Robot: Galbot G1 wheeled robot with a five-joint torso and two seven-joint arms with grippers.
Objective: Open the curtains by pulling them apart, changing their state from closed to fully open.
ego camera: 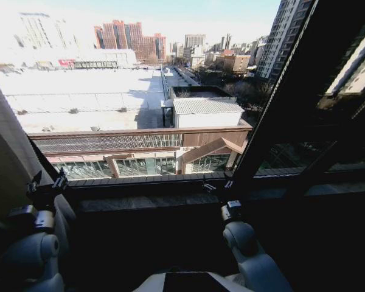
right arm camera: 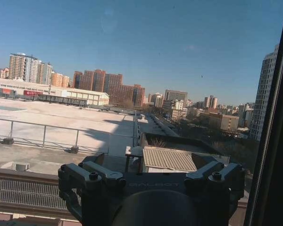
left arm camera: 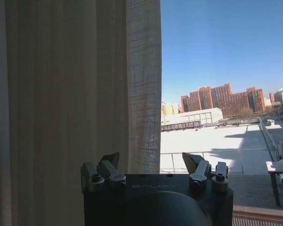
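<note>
Window sill (ego camera: 170, 198) bare; curtains (left arm camera: 75, 94) bunched L. L gripper (left arm camera: 153, 167), R gripper (right arm camera: 148, 165) open, empty.

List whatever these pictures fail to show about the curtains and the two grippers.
- Left curtain panel: top and hem cut off by the left wrist view's edges; in the head view just a dim strip at the frame edge.
- Right-hand panel: not identifiable beside the dark window frame.
- Left gripper and right gripper: both open, holding nothing; the head view is too dark to confirm.
</note>
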